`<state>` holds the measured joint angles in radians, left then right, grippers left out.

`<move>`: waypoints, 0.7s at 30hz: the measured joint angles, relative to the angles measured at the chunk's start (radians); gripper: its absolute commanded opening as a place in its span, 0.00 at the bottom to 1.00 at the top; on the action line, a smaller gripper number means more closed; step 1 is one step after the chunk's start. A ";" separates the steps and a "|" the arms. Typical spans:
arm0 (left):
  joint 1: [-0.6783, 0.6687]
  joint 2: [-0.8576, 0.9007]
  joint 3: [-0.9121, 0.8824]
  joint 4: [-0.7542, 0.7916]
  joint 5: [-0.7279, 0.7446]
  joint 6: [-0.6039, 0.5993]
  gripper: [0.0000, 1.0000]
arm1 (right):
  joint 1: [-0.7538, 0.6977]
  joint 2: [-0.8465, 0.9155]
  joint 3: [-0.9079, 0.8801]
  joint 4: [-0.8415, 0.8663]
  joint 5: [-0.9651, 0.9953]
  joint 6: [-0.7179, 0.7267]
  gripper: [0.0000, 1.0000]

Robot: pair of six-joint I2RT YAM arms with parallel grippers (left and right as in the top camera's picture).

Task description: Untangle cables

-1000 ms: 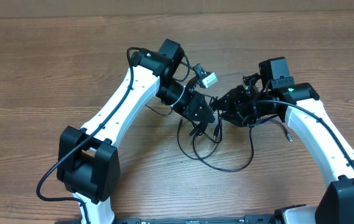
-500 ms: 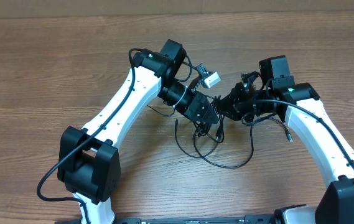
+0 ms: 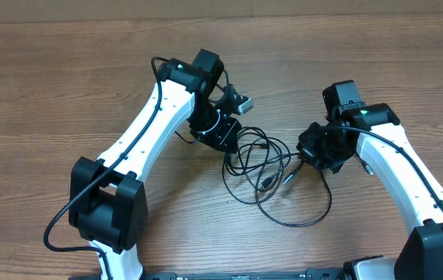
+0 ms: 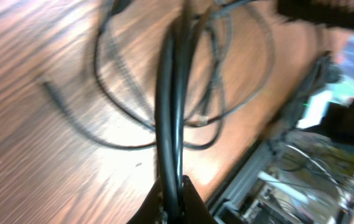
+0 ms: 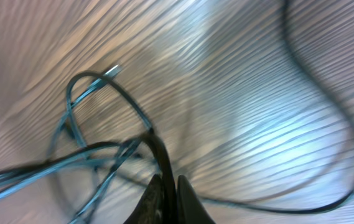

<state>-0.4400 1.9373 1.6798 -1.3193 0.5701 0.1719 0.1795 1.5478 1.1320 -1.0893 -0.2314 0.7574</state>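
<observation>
The cables [image 3: 261, 165] are thin black cords lying in loose overlapping loops on the wooden table between my two arms. A small plug end [image 3: 269, 183] lies in the middle of the loops. My left gripper [image 3: 223, 140] is shut on the cables at their left side; in the left wrist view the cords [image 4: 169, 112] run straight out of the shut jaws [image 4: 172, 198]. My right gripper [image 3: 312, 154] is shut on a cable at the right side; in the right wrist view the cord [image 5: 158, 152] rises from the jaws [image 5: 169, 198] toward the loops [image 5: 96, 118].
The thicker black arm cables run along both white arms [image 3: 147, 132]. A long loop of cord [image 3: 307, 214] sags toward the front of the table. The wooden table [image 3: 50, 93] stretches to the left and back.
Both grippers have moved apart, the left one to the left and the right one to the right. The tangle has been stretched out into wider, looser loops between them.
</observation>
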 measured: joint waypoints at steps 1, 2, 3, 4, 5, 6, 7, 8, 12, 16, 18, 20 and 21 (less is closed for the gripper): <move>0.002 0.000 0.000 0.000 -0.020 -0.008 0.04 | 0.000 0.000 0.000 -0.002 0.031 0.000 0.04; 0.002 0.000 0.000 0.000 -0.038 -0.013 0.04 | 0.000 0.000 0.000 -0.002 0.064 0.000 0.04; 0.002 0.000 0.000 0.000 -0.051 -0.017 0.04 | 0.000 0.000 0.000 -0.002 0.094 0.000 0.04; 0.002 0.000 0.000 0.000 -0.061 -0.018 0.04 | 0.000 0.000 0.000 -0.002 0.122 0.001 0.04; 0.002 0.000 0.000 0.001 -0.068 -0.020 0.04 | 0.000 0.000 0.000 -0.002 0.148 0.001 0.15; 0.002 0.000 0.000 0.002 -0.071 -0.021 0.04 | 0.000 0.000 0.000 -0.001 0.167 0.000 0.26; 0.001 0.000 0.000 0.002 -0.074 -0.023 0.04 | 0.000 0.000 0.000 0.001 0.201 0.003 0.41; 0.001 0.000 0.000 0.000 -0.076 -0.024 0.04 | -0.002 0.000 0.000 0.003 0.226 0.002 0.56; 0.002 0.000 0.000 -0.002 -0.089 -0.024 0.04 | -0.018 0.000 0.000 0.012 0.289 -0.001 0.69; 0.002 0.000 0.000 0.001 -0.092 -0.024 0.04 | -0.023 0.000 0.000 0.027 0.269 -0.020 0.71; 0.002 0.000 0.000 0.013 -0.085 -0.023 0.04 | -0.023 0.000 0.000 0.050 0.207 -0.072 0.77; 0.003 0.000 0.000 0.026 -0.069 -0.022 0.04 | -0.023 0.000 0.000 0.071 0.110 -0.158 0.79; 0.004 0.000 0.002 0.027 -0.062 -0.020 0.04 | -0.023 0.000 0.000 0.072 0.077 -0.188 0.80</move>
<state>-0.4358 1.9373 1.6821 -1.2926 0.5079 0.1520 0.1570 1.5478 1.1320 -1.0176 -0.1543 0.5694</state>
